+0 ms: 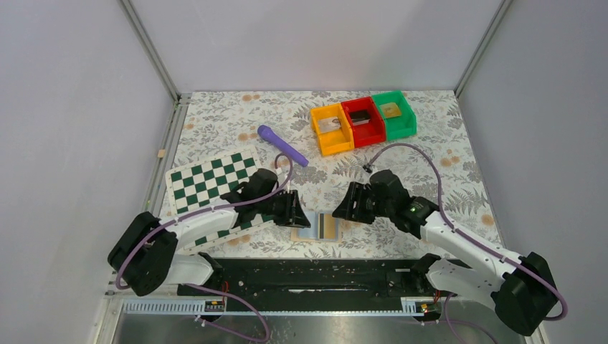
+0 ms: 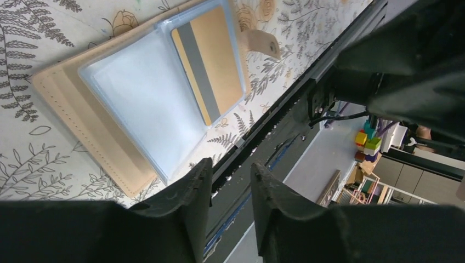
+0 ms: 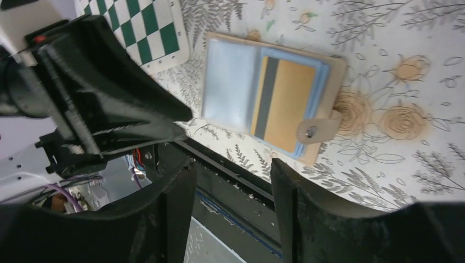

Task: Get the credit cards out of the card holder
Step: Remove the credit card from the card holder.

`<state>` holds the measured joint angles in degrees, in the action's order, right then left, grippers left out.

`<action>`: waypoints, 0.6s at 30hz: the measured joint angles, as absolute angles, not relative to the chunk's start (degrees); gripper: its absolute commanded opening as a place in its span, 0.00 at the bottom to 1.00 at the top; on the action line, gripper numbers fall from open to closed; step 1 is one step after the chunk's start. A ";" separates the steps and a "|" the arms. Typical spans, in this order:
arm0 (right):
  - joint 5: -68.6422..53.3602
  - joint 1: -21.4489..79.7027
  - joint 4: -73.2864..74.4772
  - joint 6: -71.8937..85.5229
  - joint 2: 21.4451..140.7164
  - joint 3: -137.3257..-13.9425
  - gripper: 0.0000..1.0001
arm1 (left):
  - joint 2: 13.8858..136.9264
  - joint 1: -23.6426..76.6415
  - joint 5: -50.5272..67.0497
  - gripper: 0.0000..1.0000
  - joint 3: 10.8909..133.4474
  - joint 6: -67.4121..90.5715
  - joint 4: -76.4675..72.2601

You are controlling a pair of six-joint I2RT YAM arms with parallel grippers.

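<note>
**Card holder lies open, one card yet to come out**

The card holder (image 1: 320, 228) lies opened flat on the floral worktop (image 1: 430, 165), close to the near edge and between the two arms. Its tan cover faces down and its clear, pale blue sleeves face up. A gold card (image 2: 211, 60) with a dark stripe down one side sits inside one sleeve, the one on the snap-tab side. The other sleeve looks empty, though I cannot rule out a card hidden beneath. No card lies loose on the worktop, so as I judge it the removal itself has not been done: the holder is open, and drawing the card out is what remains.

The left end effector (image 2: 230, 170) hovers just beside the holder's edge, its fingers a narrow gap apart and grasping nothing. The right end effector (image 3: 233, 164) is released, its fingers wider apart with nothing between them, near the tab side of the holder.

No brand, label or writing can be read on the card or the holder.
</note>
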<state>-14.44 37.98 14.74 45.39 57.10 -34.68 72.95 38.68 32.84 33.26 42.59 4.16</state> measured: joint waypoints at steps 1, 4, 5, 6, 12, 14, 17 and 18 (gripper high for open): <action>-14.37 38.83 13.98 45.95 57.10 -34.50 0.59 | 73.73 38.89 32.77 0.28 33.26 42.54 3.77; -13.91 40.95 11.79 47.40 57.17 -34.41 0.53 | 76.36 38.96 32.51 0.24 33.26 42.44 2.50; -13.72 41.39 11.05 47.81 57.36 -34.41 0.51 | 77.17 38.96 32.40 0.24 33.26 42.30 2.37; -13.50 41.80 10.35 48.16 57.74 -34.41 0.50 | 77.84 38.96 32.27 0.24 33.23 42.24 2.26; -12.40 44.18 6.85 49.91 63.44 -34.20 0.52 | 79.88 38.96 30.96 0.21 32.36 41.80 1.58; -11.55 44.56 6.15 50.02 64.97 -33.95 0.53 | 80.44 38.96 30.57 0.20 32.18 41.71 1.61; -10.22 44.64 5.63 49.93 67.05 -33.82 0.53 | 81.65 38.96 30.00 0.19 32.10 41.58 1.56; -9.82 44.64 5.48 49.89 67.53 -33.80 0.53 | 82.04 38.98 29.76 0.19 31.94 41.58 1.50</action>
<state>-9.82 44.64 5.48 49.89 67.53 -33.80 82.04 38.98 29.76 31.94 41.58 1.50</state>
